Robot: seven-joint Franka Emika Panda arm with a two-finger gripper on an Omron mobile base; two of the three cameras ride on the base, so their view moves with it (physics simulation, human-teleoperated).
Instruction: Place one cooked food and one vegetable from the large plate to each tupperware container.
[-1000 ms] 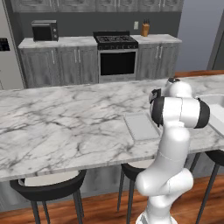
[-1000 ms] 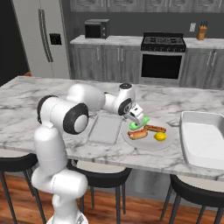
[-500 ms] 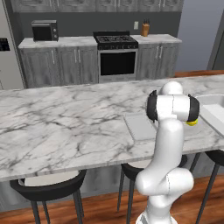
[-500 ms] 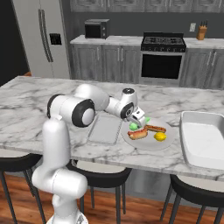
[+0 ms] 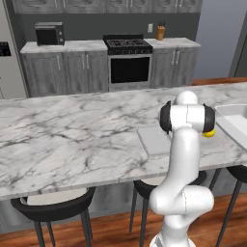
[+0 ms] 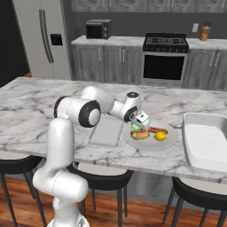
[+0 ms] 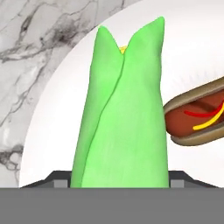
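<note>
A green husked corn cob (image 7: 122, 109) lies on the large plate (image 7: 52, 131), with a hot dog (image 7: 197, 118) just to its right. My gripper (image 7: 120, 179) is down over the cob, and a dark fingertip (image 7: 61, 177) presses against each side of it. From the right base view the gripper (image 6: 141, 125) sits low over the large plate (image 6: 148, 145), which also carries the hot dog (image 6: 153, 131) and a yellow item (image 6: 160, 136). The small tupperware container (image 6: 106, 132) lies left of the plate. The larger one (image 6: 206, 142) stands to its right.
The marble island counter (image 6: 35, 102) stretches left of the arm. Black stools (image 6: 102, 177) stand below its front edge. My white arm (image 5: 185, 144) blocks most of the plate in the left base view, where the small container (image 5: 153, 140) and the yellow item (image 5: 208, 133) still show.
The hand has come down onto the plate, and the jaws have narrowed from wide open onto the green cob.
</note>
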